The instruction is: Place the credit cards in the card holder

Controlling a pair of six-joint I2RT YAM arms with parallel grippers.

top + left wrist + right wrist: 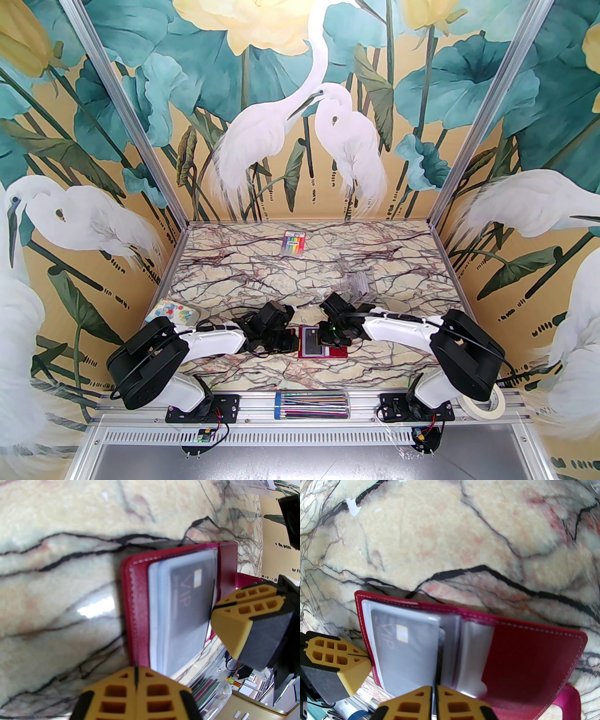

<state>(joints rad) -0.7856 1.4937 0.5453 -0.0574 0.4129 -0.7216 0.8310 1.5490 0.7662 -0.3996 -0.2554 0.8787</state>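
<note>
Marble table (281, 281) carries the card holder (323, 355), which we see lying open and flat toward 6 o'clock of the surface, just ahead of our two arm bases. Its inner side faces up, with the clear sleeves showing. The snap tab (569, 700) sticks out past one red cover, at the 5 o'clock corner of the right wrist view.

Our left gripper (136, 669) sits at the holder's 9 o'clock side in the overhead view. Its fingers are pressed together with nothing between them that we can make out. The tips meet the outer edge of the red cover.

Our right gripper (435, 688) reaches over the holder from its 3 o'clock side. Its fingers are clamped on a credit card (440, 648), seen edge-on as a thin dark line running toward 12 o'clock from the fingertips. The card stands upright over the sleeves near the spine. Whether its far edge is inside a sleeve we cannot tell.

The VIP card (405, 653), dark grey with a pale chip, lies flat inside a sleeve on the cover that our left gripper touches.

A rainbow-striped pack (294, 243) lies at 12 o'clock by the back wall. A clear plastic box (355, 285) sits at about 1 o'clock from the holder.
</note>
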